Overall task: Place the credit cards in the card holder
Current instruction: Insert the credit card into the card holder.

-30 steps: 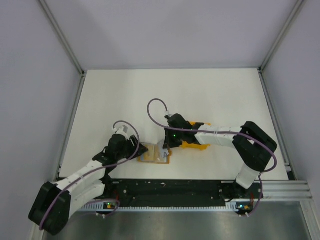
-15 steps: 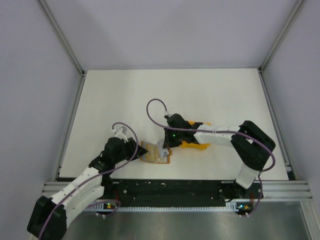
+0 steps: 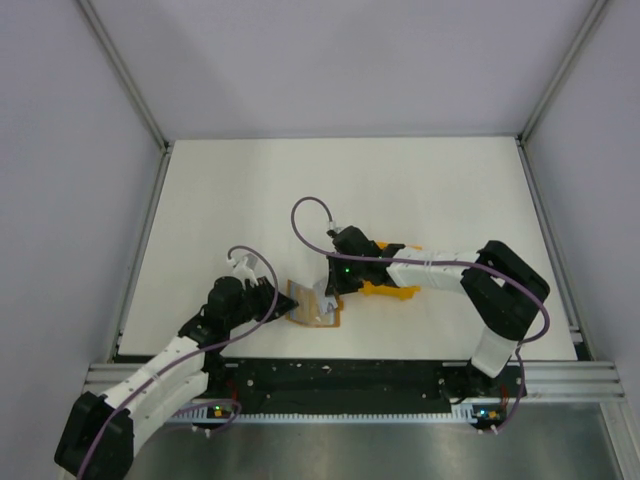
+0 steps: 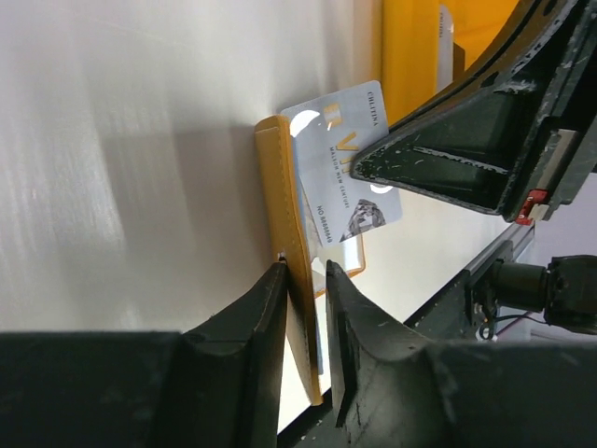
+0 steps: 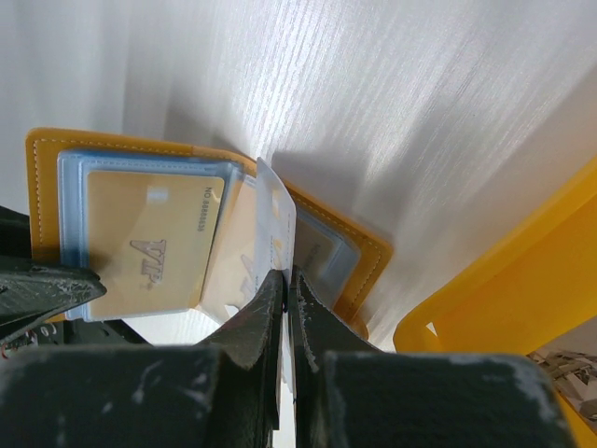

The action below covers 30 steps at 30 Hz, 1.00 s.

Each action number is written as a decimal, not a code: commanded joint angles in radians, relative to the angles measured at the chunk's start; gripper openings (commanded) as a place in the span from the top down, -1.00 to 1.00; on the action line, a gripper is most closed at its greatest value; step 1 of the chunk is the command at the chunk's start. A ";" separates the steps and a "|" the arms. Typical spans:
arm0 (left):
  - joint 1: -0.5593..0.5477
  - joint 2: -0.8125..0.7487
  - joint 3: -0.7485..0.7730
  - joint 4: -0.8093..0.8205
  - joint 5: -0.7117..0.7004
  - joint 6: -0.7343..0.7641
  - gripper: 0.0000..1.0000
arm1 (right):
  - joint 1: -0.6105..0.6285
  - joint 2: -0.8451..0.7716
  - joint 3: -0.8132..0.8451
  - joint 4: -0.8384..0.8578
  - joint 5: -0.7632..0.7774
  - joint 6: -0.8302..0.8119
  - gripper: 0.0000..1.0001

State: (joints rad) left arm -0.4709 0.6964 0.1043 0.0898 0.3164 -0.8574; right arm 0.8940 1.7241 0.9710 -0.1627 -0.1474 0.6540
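The orange card holder (image 3: 322,316) lies open near the table's front edge. Its left flap (image 4: 280,187) stands raised between my left gripper's (image 4: 306,280) fingers, which are not shut on it. My right gripper (image 3: 325,297) is shut on the silvery grey credit card (image 4: 341,173) and holds it on edge over the open holder (image 5: 364,257), lower edge at the clear pockets. In the right wrist view the card (image 5: 278,219) shows edge-on between my fingers. A gold card (image 5: 149,243) sits in a left pocket. I cannot make out the light blue card for certain.
A yellow tray (image 3: 388,290) lies just right of the holder, under my right arm, and also shows in the right wrist view (image 5: 522,289). A pale card-like strip (image 4: 446,42) stands inside it. The black base rail (image 3: 340,380) runs along the near edge.
My left gripper has turned and lifted the holder's left flap up off the table; the left arm has drawn back. The right gripper with the card has hardly moved.
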 commanded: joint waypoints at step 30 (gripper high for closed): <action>-0.002 -0.011 -0.022 0.185 0.130 0.020 0.58 | 0.005 0.046 0.031 -0.072 0.060 -0.050 1.00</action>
State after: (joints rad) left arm -0.4709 0.6956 0.0940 0.1844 0.4053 -0.8421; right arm 0.8940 1.7390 0.9970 -0.1745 -0.1474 0.6384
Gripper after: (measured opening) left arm 0.229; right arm 0.006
